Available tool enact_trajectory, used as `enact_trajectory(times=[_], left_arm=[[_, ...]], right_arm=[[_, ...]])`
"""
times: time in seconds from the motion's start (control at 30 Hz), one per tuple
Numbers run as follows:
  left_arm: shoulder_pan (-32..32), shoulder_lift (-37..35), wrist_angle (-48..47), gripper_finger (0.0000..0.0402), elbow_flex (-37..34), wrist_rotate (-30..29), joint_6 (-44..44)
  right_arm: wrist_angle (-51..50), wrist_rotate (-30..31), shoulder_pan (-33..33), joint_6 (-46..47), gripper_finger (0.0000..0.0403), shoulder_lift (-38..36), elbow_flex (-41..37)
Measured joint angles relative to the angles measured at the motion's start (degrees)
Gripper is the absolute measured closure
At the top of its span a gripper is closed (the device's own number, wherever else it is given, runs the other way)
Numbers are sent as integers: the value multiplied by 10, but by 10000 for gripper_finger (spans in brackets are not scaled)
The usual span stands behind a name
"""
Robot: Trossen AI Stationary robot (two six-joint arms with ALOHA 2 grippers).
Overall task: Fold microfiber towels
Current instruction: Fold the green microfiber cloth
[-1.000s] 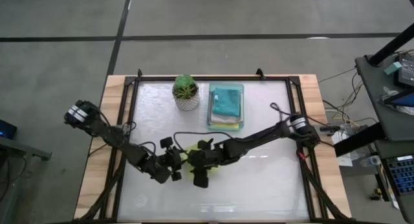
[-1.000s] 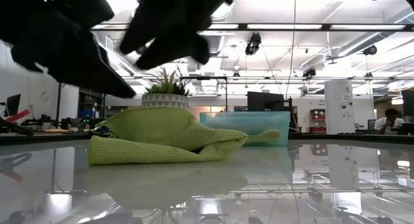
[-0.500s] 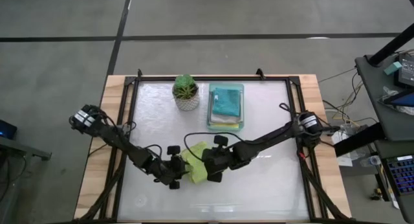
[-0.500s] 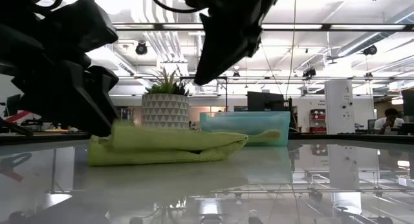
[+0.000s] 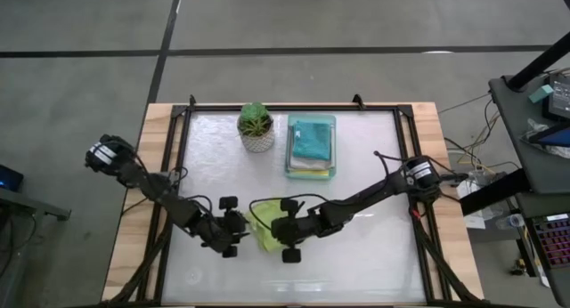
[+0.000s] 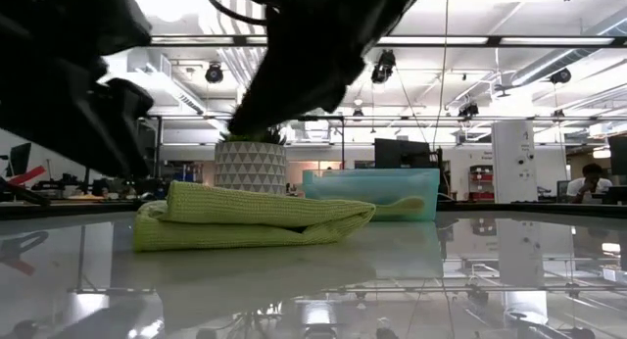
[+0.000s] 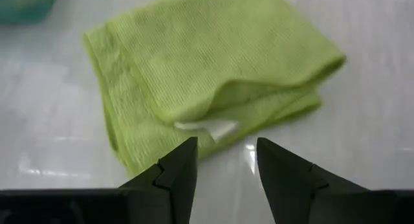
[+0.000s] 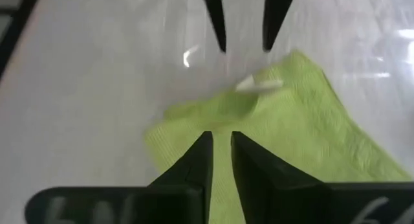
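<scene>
— Both grippers sit low over the glossy white table (image 5: 374,255): left gripper (image 7: 223,169) has its fingers apart, empty, just beside the lime green towel (image 5: 268,226). Right gripper (image 8: 220,156) hangs above the same towel, fingers nearly together with a thin gap, pinching nothing I can see.

— And the towel?

— Folded, lying flat near the table's middle. Behind it stand a potted plant (image 5: 256,126) and a mint tray (image 5: 334,148) holding a teal towel (image 5: 310,137). Beyond, an office with ceiling lights and monitors.
</scene>
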Motion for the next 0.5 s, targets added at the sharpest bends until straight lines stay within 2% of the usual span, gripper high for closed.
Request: enact_trajectory(times=[0.2,0.37,0.5], left_arm=[[-12,3,-19,258,-13,-33,-37],[-11,18,-25,258,-19,-75,-32],[-9,21,-25,258,-20,-90,-22]], right_arm=[[89,-2,-18,-10,312,4,-21],[153,-2,-36,-10,273,32,-19],[164,-2,-51,-6,255,60,-16]])
